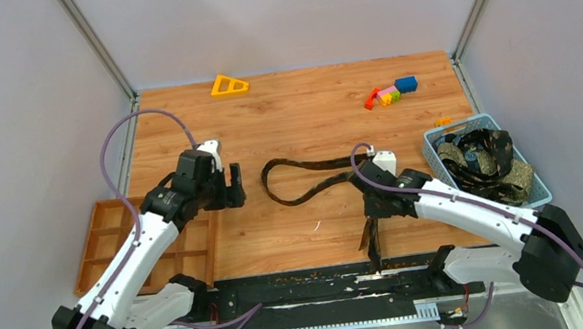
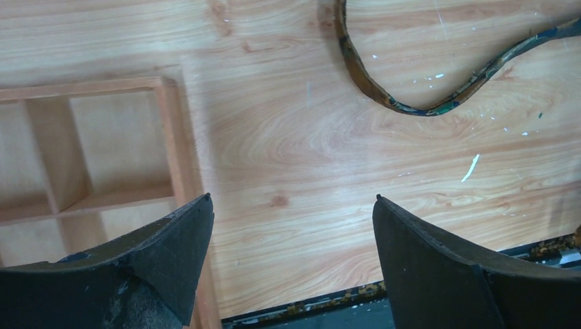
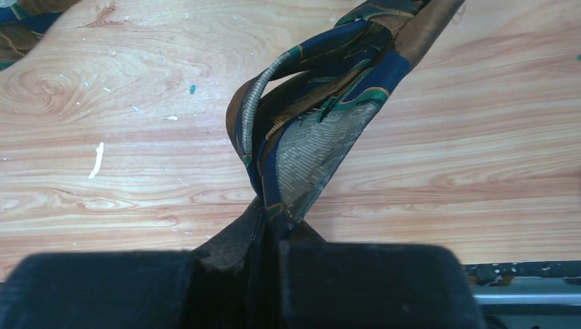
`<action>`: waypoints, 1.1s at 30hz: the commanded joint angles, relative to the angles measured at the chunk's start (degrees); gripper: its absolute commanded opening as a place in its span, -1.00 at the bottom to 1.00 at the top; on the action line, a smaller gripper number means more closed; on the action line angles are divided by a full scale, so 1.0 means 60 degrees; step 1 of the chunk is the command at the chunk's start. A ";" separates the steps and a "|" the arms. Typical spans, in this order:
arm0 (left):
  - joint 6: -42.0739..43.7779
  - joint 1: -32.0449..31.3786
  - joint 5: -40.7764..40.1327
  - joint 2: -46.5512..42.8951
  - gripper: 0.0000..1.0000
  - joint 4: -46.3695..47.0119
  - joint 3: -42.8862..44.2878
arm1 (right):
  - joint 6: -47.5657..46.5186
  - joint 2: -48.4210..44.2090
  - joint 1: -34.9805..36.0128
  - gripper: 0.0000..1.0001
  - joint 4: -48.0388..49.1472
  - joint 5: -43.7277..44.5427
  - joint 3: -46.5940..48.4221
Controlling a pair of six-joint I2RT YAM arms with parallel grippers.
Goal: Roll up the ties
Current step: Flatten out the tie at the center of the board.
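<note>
Where the tie lies: one tie (image 1: 307,181) curls in an open loop across the middle of the wooden table (image 1: 307,112), between the two arms. One end runs to the right arm, and a short tail hangs toward the near edge.
Right gripper: we see the right gripper (image 3: 270,250) clamped on that end, with the fabric folded over itself and twisting up out of the pinch. We judge that the hold anchors the end where a roll would start.
Left gripper: the left gripper (image 2: 291,205) hovers over the table with its fingers (image 2: 171,260) spread wide and nothing between them. The loop's bend lies ahead of it, apart. It seems set to take or steady the loose length.
Blue basket: at the right edge, the blue basket (image 1: 455,125) holds a heap of spare ties (image 1: 489,161), probably waiting their turn.
Compartment tray: the wooden tray (image 2: 179,144) sits just beside the left arm; we take it for the place where finished rolls go.
Bystanders: the toy blocks (image 1: 390,94) and a yellow triangle (image 1: 228,85) lie at the far side, well apart from the work.
Stage: early, we judge, since no coil shows anywhere.
Risk: the twisted end may roll crooked unless flattened first.
</note>
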 commanded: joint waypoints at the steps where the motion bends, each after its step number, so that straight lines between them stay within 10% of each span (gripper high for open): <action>1: -0.0914 -0.0607 -0.0445 0.0930 0.80 0.0914 0.0340 | -0.1256 -0.0829 -0.0294 -1.00 -0.0180 0.0207 -0.0195; 18: -0.0518 -0.1814 -0.1975 0.6909 0.35 0.2506 0.3026 | -0.2036 -0.1335 -0.0878 -1.00 -0.0568 0.0184 0.0433; 29: -0.0291 -0.0886 -0.0932 0.9106 -0.96 0.2414 0.4272 | -0.3945 -0.1487 -0.1662 -1.00 -0.1903 0.0970 0.2815; 33: -0.0070 -0.0872 -0.0988 0.8745 -1.00 0.2160 0.3821 | -0.5310 -0.1475 -0.2051 -1.00 -0.1934 0.1495 0.3937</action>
